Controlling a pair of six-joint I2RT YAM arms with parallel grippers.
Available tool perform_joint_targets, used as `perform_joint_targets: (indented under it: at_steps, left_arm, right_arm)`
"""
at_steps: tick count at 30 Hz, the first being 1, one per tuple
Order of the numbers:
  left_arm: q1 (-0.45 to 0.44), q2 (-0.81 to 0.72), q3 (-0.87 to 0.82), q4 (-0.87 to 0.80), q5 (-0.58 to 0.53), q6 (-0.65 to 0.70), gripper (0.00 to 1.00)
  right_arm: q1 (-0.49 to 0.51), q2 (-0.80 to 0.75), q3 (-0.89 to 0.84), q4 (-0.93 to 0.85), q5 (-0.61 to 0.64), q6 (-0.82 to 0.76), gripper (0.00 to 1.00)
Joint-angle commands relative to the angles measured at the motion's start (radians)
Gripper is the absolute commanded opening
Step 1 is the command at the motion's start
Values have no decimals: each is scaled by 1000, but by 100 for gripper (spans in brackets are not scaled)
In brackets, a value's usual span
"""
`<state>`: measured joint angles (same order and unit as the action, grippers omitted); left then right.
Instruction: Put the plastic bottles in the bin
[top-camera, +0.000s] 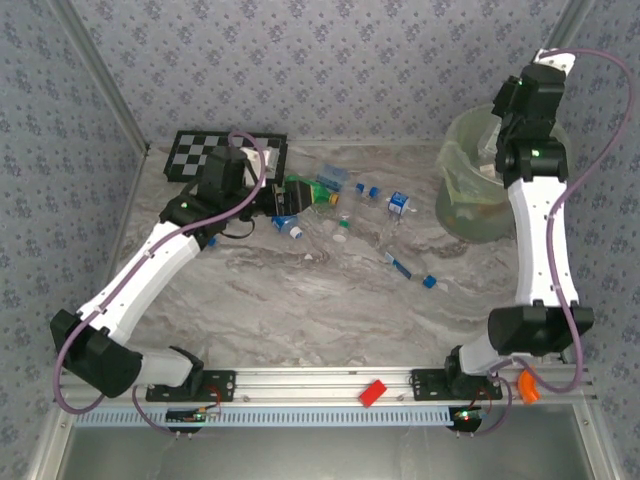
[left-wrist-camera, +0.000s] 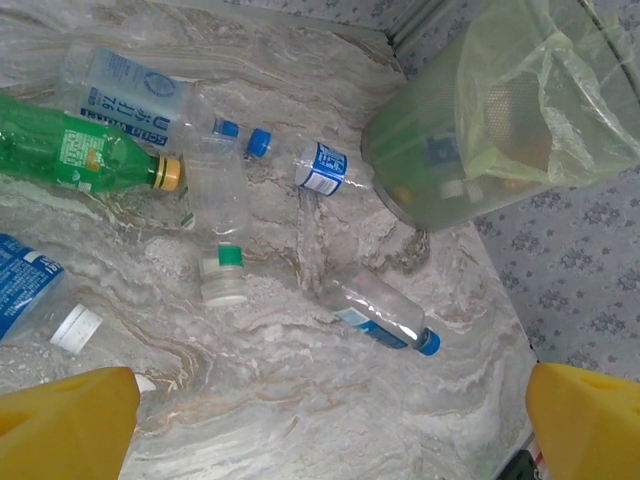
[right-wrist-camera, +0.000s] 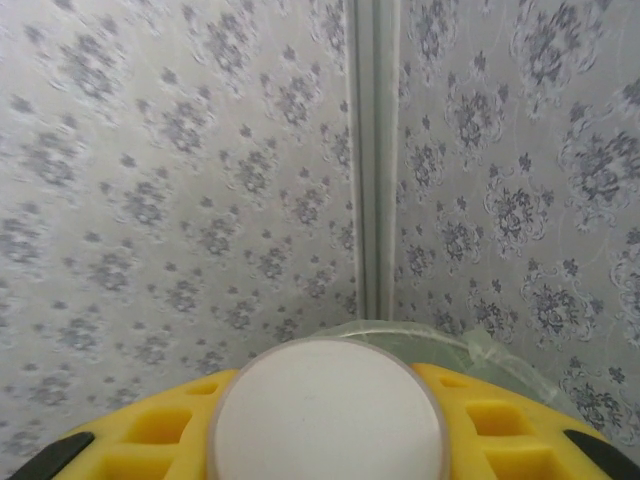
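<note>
The right gripper (right-wrist-camera: 325, 430) is clamped on a clear bottle (right-wrist-camera: 328, 395), whose round pale end faces the wrist camera between the yellow fingers (right-wrist-camera: 150, 435). Seen from above, that arm is raised over the bin (top-camera: 465, 215) at the far right of the desk (top-camera: 300, 310). I judge it is held there so the bottle will drop straight in once let go.

The left gripper (left-wrist-camera: 325, 430) has its jaws wide apart and holds nothing. It hangs above the loose plastic bottles (left-wrist-camera: 220, 215), probably lined up to pick the next one.

On the desk in the left wrist view I count six bottles:
- one green bottle (left-wrist-camera: 70, 150) with a yellow cap;
- five clear ones, with a blue cap, a white cap and a green cap among them.

A blue cap (left-wrist-camera: 258, 142) beside them may be loose or may belong to a crushed bottle. I cannot tell which.

With the held one that makes seven. Blurred shapes show through the wall of the bin, but they cannot be counted.

There is one bin, one chequered board (top-camera: 205, 155) at the far left and one red block (top-camera: 372, 392) on the near rail.
</note>
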<state>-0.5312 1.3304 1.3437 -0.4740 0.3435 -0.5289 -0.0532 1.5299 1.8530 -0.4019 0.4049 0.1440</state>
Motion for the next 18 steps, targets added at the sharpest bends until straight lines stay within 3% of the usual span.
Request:
perform_joint_targets:
  at_steps: [1,8,16,18]
  left_arm:
    - [-1,10,44,7,-27,7,99]
    - [12,36,63,1,-44,0,99]
    - [14,57,84,-2,-54,-14,99]
    - [14,54,79,-3,-61,-19,99]
  right_arm:
    - [-54,71,32,66,3,3,26]
    - [-88,212,88,18,-103,58,26]
    - [-104,358,232,-174,-213,155,26]
    - [-112,377,252,-195,-239,180,34]
